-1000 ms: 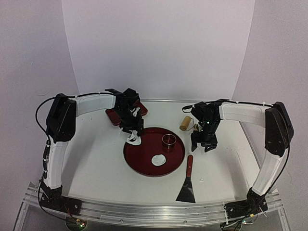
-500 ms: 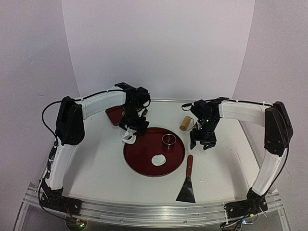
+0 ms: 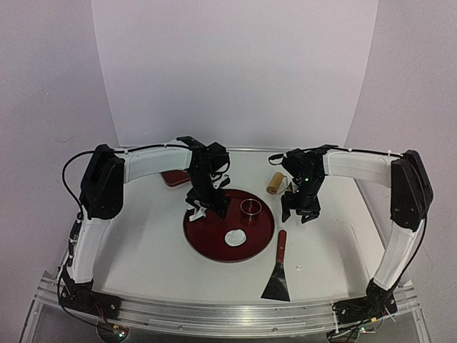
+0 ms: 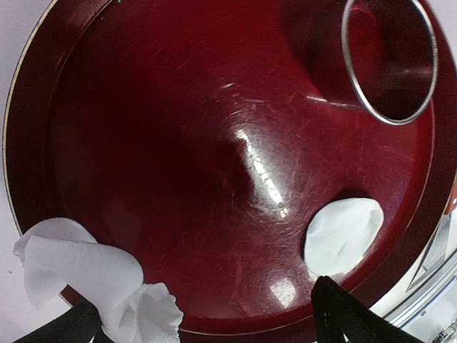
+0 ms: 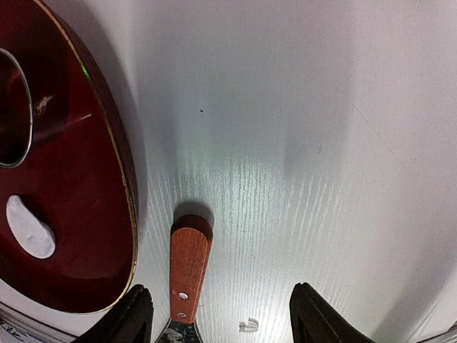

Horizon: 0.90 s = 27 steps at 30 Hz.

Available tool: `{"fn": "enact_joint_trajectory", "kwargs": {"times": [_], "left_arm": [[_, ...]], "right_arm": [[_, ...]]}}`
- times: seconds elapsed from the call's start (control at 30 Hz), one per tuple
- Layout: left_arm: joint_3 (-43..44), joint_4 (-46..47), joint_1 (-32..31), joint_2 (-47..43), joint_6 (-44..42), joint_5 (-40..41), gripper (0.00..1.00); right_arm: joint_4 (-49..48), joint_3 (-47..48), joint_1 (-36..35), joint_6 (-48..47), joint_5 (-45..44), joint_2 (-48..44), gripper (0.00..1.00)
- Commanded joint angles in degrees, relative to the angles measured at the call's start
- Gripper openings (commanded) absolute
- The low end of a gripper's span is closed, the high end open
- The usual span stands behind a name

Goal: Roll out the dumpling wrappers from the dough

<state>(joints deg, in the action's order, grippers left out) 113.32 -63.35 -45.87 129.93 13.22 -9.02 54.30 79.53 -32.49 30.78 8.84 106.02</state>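
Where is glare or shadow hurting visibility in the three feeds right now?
Left wrist: glare streaks on the red tray; the dough is bright but its folds show, and the dumpling wrapper reads fine. Right wrist: soft shadow bands across the table, scraper handle sharp. Top external: evenly lit.

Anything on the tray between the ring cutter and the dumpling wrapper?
No. In the left wrist view only bare red tray lies between the ring cutter and the dumpling wrapper; they sit apart. The top external view agrees.
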Motion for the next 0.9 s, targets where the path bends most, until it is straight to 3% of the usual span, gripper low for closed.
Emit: {"fn": "enact_joint_trajectory", "kwargs": {"times": [0.0,0.13,0.3,0.67,0.87], "left_arm": [[-2.01,5.03,0.33,-5.2,-1.88,-1.18,0.89],[-2.0,2.26,0.83,-4.62,-0.72,10.4,0.87],[-3.56,0.38,4.19,-5.08,2.19,13.4,0.85],[-7.48,1.42,5.24,-7.39,4.47,13.17,0.84],[-5.37,2.91,5.5,-10.98,5.25,7.39,0.91]], "right_arm": [[1.01,1.79,0.23,-0.98,-1.07,0.19,0.67],[0.98,1.35,0.23,-1.06,-1.04,-0.13,0.67],[0.9,1.34,0.23,-1.37,-0.92,0.35,0.67],[0.74,3.37,0.23,-2.22,0.18,1.91,0.67],[-0.05,3.99,0.18,-3.03,1.89,2.31,0.66]]}}
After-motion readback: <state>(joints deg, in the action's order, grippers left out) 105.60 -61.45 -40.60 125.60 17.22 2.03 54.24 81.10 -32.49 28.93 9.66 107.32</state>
